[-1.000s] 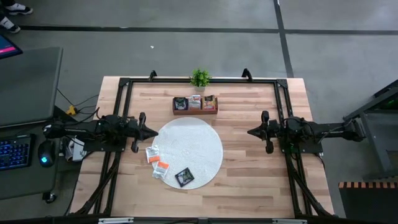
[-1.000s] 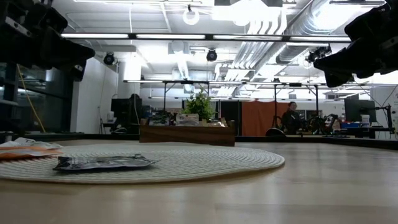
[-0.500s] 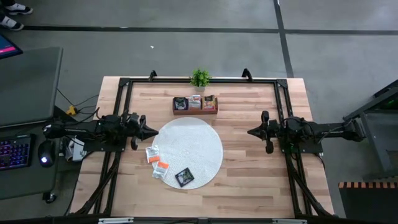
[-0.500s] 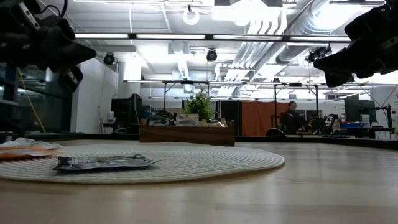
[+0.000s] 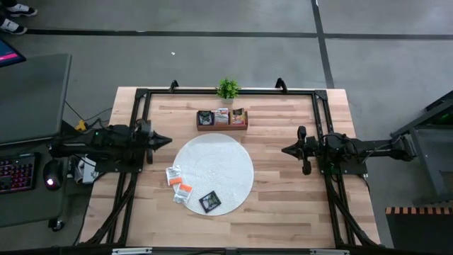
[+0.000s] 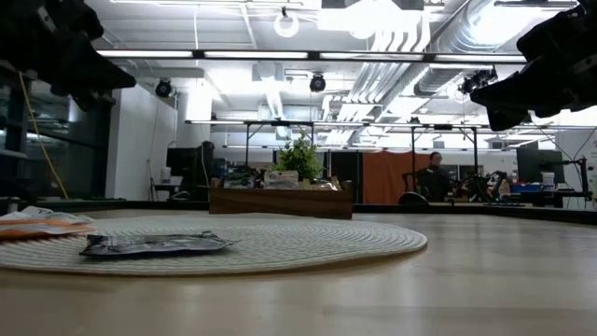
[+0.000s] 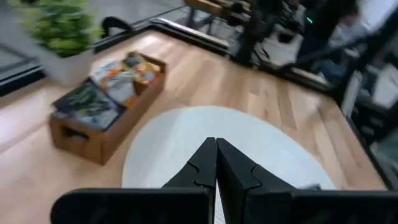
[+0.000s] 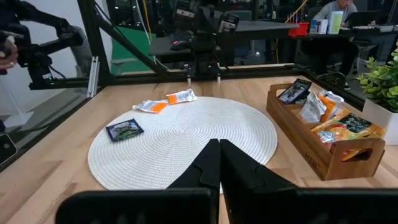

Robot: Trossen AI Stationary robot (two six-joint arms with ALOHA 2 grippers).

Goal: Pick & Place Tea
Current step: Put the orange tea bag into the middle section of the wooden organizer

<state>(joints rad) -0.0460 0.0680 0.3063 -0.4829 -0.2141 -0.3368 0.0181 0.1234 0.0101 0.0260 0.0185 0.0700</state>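
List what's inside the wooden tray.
The wooden tray holds upright tea sachets in three compartments: black ones at one end, white-orange in the middle, yellow-orange at the other. Their lower parts and counts are hidden.

Floor (image 5: 212, 49): grey concrete, dark seam lines running horiz. across upper frame and one diag. at upper right of high view. Grey desk surface (image 5: 32, 95) at left edge; backlit keyboard (image 5: 15, 174) and mouse (image 5: 49, 183) lower left, cables nearby. Striped orange/black item (image 5: 417, 209) at lower right corner. Shoes (image 5: 15, 10) at upper left corner.

Low view: open ceiling w/ white ducts and pipes (image 6: 420, 37) upper right, strip light (image 6: 177, 54) upper left, round fixture (image 6: 286, 24) top centre. White wall (image 6: 140, 149) at left. Black metal frame (image 6: 354, 124) mid-frame. Orange-brown partition (image 6: 387, 177) centre right, seated person (image 6: 431, 177) beside it, monitors and clutter at far right.
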